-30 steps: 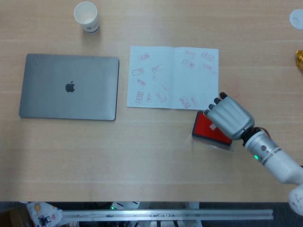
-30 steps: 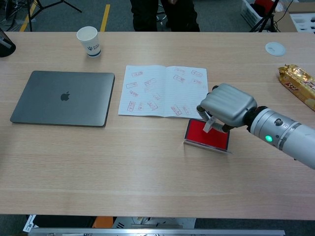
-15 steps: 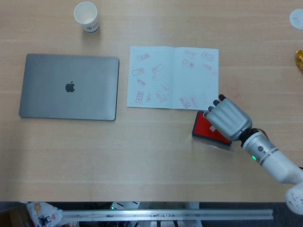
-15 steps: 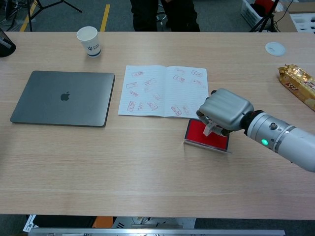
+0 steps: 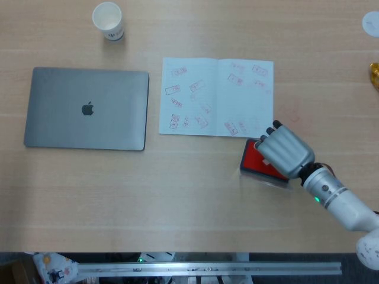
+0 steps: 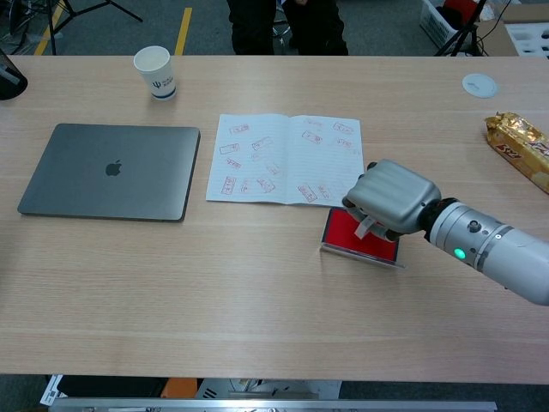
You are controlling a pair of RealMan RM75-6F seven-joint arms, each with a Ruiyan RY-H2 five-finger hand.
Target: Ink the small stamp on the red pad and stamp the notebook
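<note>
The red ink pad (image 5: 256, 160) (image 6: 347, 233) lies open on the table just below the notebook's right page. My right hand (image 5: 285, 152) (image 6: 391, 198) hovers low over the pad, fingers curled around the small stamp (image 6: 365, 226), whose pale lower end shows under the hand and meets the red surface. The open notebook (image 5: 216, 96) (image 6: 286, 158) lies flat, both pages carrying several red stamp marks. The stamp is hidden under the hand in the head view. My left hand appears in neither view.
A shut grey laptop (image 5: 87, 108) (image 6: 109, 171) lies left of the notebook. A paper cup (image 5: 108, 21) (image 6: 155, 72) stands at the back left. A gold snack packet (image 6: 520, 150) and a white disc (image 6: 479, 84) sit at the far right.
My right hand has sunk lower and drawn slightly toward the front edge, bringing the stamp down onto the red pad.
</note>
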